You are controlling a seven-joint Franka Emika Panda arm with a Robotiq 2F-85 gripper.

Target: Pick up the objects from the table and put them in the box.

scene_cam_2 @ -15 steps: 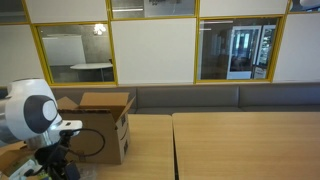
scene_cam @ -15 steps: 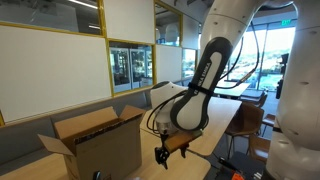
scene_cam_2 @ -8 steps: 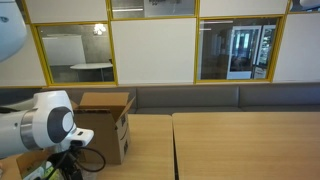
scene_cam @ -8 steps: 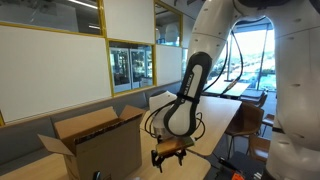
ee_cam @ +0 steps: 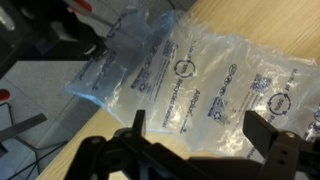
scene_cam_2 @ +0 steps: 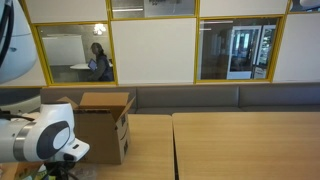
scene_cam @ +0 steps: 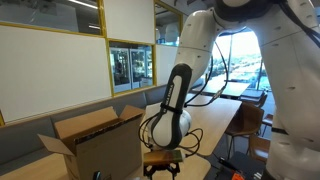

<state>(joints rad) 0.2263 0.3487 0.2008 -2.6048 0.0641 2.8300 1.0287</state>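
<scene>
In an exterior view, the white robot arm (scene_cam: 178, 95) bends down to the lower middle of the frame, with its dark two-finger gripper (scene_cam: 163, 163) low over the near end of the long light-wood table (scene_cam: 218, 122). Whether the fingers are spread cannot be told from here. The brown corrugated cardboard box (scene_cam: 98, 145) stands at lower left with its flaps up, close beside the arm. A wide swing on the way to it could knock a flap or shove the carton.

In an exterior view, the box (scene_cam_2: 101, 126) sits at centre left on the table (scene_cam_2: 215, 145). The arm's rounded white wrist housing (scene_cam_2: 46, 148) fills the lower left and hides the gripper and whatever lies under it.

In the wrist view, the gripper (ee_cam: 197, 122) is spread wide and pinches nothing, one black finger at lower centre and the other at lower right. Between and beyond them lies a strip of clear plastic air-pillow packing (ee_cam: 190, 80) with round printed marks, flat on the table (ee_cam: 285, 25). Its left end seems to reach the table edge. The film is thin, slick and puffy. Fingers closing too high would likely skid over it or nip only a fold, and a hard pinch might burst a cushion. A sideways nudge could slide it off the edge, and once lifted, the trailing strip may snag on a box flap.
</scene>
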